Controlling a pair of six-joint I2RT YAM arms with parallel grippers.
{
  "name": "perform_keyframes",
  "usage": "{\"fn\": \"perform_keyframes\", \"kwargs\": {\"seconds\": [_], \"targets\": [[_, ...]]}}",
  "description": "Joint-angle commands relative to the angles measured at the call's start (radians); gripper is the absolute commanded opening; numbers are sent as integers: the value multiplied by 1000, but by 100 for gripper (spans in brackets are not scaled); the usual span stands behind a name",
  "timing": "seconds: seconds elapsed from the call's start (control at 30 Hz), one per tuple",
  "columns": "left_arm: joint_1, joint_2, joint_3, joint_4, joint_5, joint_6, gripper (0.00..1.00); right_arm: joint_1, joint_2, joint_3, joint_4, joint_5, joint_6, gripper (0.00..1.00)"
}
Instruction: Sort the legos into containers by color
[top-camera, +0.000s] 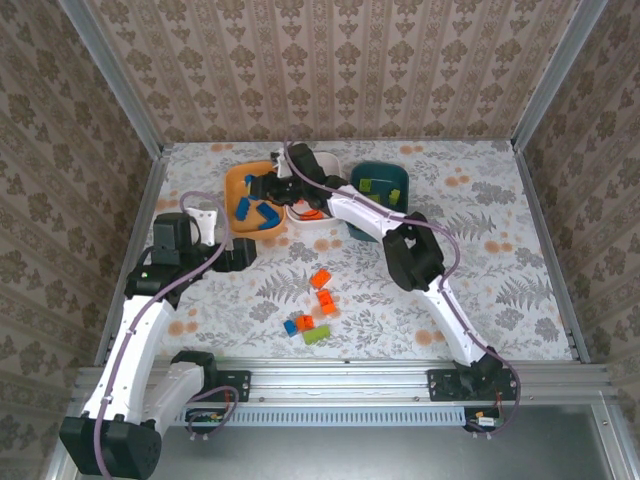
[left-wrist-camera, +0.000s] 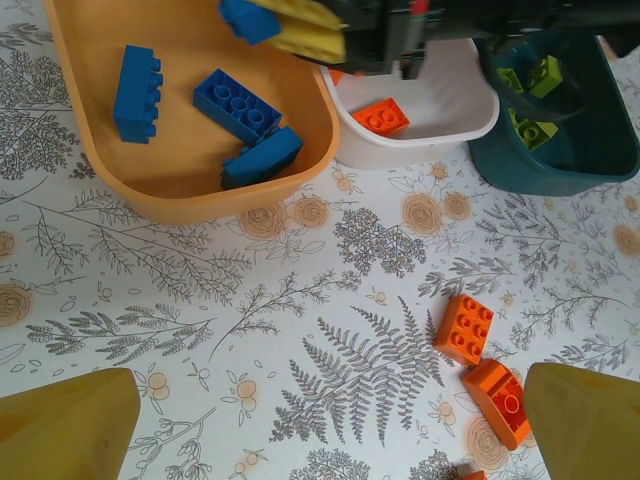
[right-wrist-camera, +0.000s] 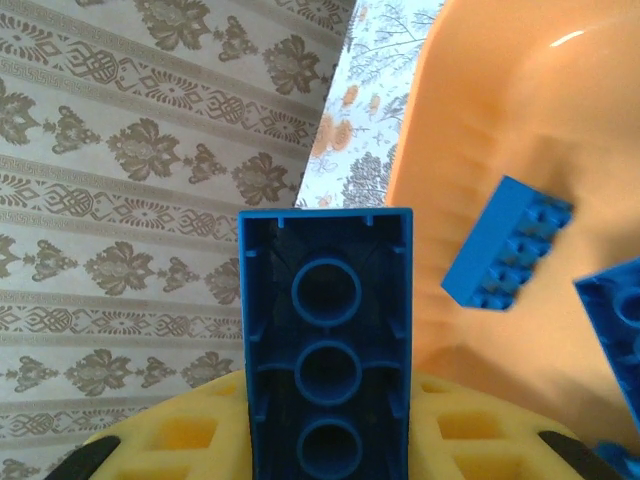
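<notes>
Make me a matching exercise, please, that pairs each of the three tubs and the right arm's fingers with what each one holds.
Column 1
1. orange tub
2. white tub
3. teal tub
4. right fingers

Column 2
A. green bricks
B. one clamped blue brick
C. an orange brick
D. loose blue bricks

Pairs: 1-D, 2-C, 3-A, 4-B.
</notes>
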Motion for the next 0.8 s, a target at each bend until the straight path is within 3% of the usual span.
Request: {"fn": "perform_keyframes", "kwargs": {"seconds": [0.0, 0.33, 0.77], "targets": [[-10, -18, -5, 11, -4, 25, 100, -1, 86, 145, -102, 35, 8, 31], [-18, -20, -7, 12, -5, 24, 100, 10, 218, 330, -124, 85, 30, 32], [-18, -18, -5, 11, -14, 25, 100, 12, 208, 340, -133, 102, -4, 54]]}}
